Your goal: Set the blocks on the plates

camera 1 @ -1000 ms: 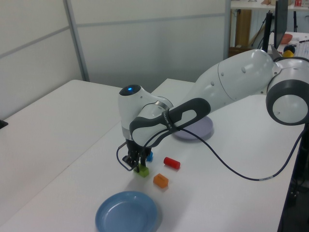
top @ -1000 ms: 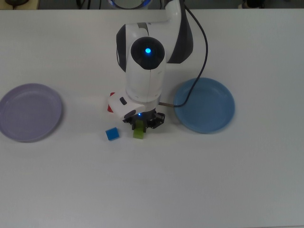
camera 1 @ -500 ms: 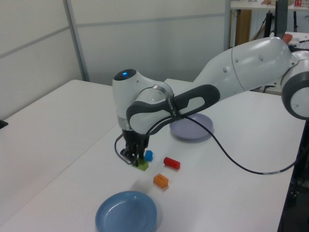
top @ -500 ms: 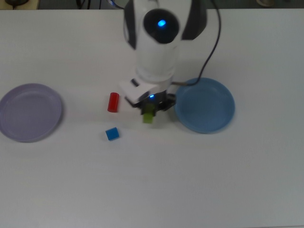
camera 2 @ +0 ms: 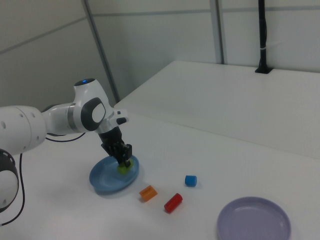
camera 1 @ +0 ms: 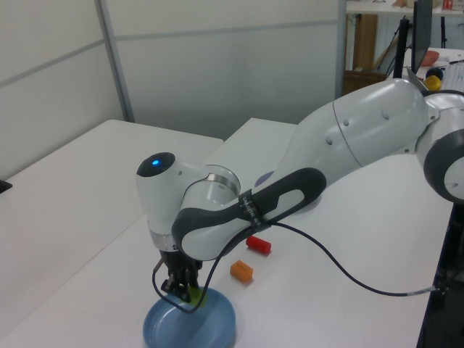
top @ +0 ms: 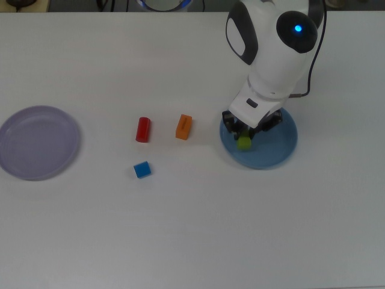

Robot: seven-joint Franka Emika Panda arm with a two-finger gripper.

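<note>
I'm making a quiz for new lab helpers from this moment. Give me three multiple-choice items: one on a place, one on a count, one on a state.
1. Where is the green block?
A. beside the lavender plate
B. over the blue plate
C. next to the blue cube

2. How many blocks lie on the bare table?
A. one
B. two
C. three

3. What is the gripper doing?
A. holding the green block
B. hanging free of any block
C. holding the red cylinder

Answers:
1 B, the green block sits within the blue plate's rim.
2 C, red cylinder, orange block and blue cube.
3 A, the jaws are closed on the green block.
</note>
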